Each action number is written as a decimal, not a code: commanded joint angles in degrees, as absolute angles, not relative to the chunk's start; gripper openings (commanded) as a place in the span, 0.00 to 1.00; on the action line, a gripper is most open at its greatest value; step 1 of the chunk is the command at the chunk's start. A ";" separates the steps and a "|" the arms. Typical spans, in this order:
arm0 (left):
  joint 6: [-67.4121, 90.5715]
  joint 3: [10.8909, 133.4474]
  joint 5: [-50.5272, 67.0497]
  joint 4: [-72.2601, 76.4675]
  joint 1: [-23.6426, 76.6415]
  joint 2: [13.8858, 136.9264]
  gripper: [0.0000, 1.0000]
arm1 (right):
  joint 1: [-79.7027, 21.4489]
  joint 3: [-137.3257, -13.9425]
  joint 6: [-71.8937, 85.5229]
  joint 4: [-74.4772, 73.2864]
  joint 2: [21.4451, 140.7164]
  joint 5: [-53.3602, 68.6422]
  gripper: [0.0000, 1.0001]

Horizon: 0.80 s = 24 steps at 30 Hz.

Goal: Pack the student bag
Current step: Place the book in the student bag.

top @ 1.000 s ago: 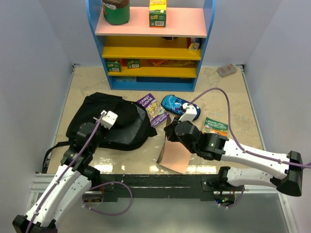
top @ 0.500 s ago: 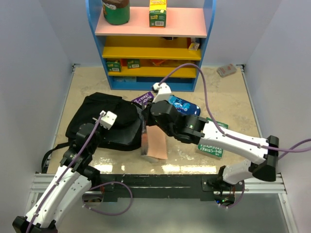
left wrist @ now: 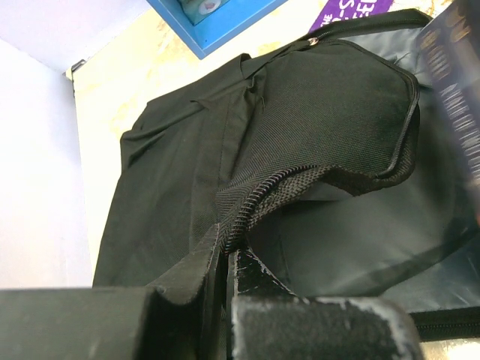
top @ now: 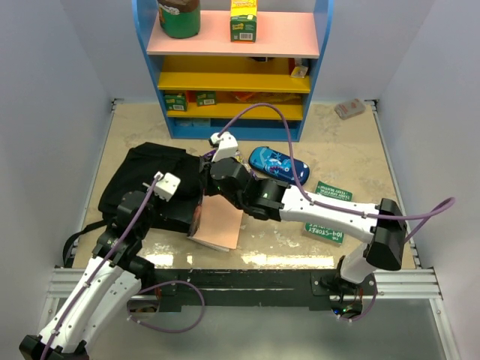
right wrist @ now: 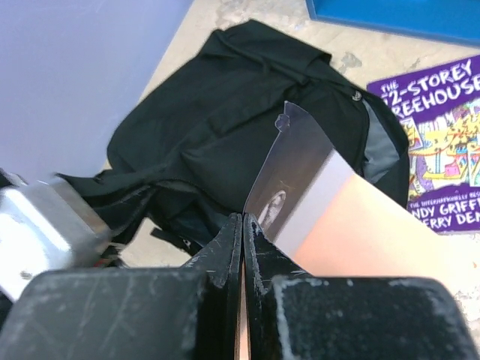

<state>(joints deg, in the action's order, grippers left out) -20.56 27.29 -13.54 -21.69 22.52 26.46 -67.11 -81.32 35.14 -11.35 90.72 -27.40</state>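
Right gripper (right wrist: 241,225): jaws closed tight on the edge of a pink-covered book (top: 219,223), held tilted at the right edge of the student bag (top: 146,176). Left gripper (left wrist: 225,251): jaws pinched on the bag's zippered rim, which stands raised. The bag lies on the left of the table (top: 352,150), with a purple book (right wrist: 442,150) just beside it.

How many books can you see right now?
3: pink book in the right gripper, purple book beside the student bag, green book under the right arm; others may be hidden.
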 commanded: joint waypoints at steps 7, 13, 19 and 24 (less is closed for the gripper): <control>-21.09 27.33 -11.87 -23.11 22.24 22.77 0.00 | -66.36 -61.72 44.37 -4.92 88.94 -27.42 0.02; -21.88 27.51 -10.11 -23.73 22.24 23.02 0.00 | -65.83 -55.21 50.78 -8.87 88.16 -29.43 0.86; -21.97 27.69 -9.93 -23.91 22.24 23.91 0.00 | -64.08 -45.30 53.43 -2.39 84.03 -25.41 0.98; -22.06 27.86 -9.58 -24.00 22.24 24.08 0.00 | -61.62 -36.75 52.91 16.23 83.23 -15.06 0.96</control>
<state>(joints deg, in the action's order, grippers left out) -20.84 27.29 -10.50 -24.49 22.52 26.20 -63.33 -41.30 51.29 0.10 84.23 -23.00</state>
